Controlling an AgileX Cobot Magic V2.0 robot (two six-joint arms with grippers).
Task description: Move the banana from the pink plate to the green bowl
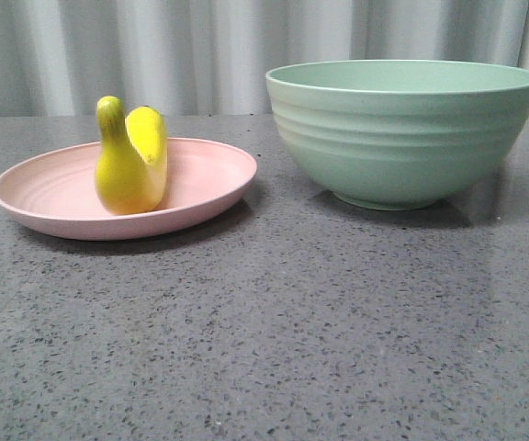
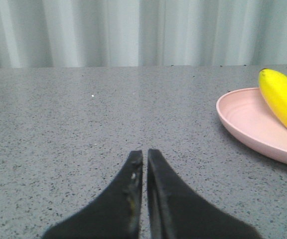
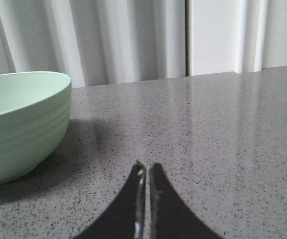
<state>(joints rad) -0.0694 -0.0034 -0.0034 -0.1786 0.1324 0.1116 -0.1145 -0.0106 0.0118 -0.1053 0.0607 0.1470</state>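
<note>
A small yellow banana [image 1: 131, 158] lies curved on the pink plate [image 1: 53, 197] at the left of the grey table. The green bowl [image 1: 402, 129] stands to the right of the plate, and nothing shows above its rim. Neither gripper appears in the front view. In the left wrist view my left gripper [image 2: 145, 152] is shut with nothing in it, low over bare table, with the plate [image 2: 243, 119] and banana [image 2: 283, 99] some way off to one side. My right gripper [image 3: 146, 165] is shut and holds nothing, with the bowl [image 3: 19, 124] off to its side.
A pale pleated curtain [image 1: 154, 46] hangs behind the table's far edge. Speckled grey tabletop [image 1: 274, 340] stretches in front of the plate and bowl.
</note>
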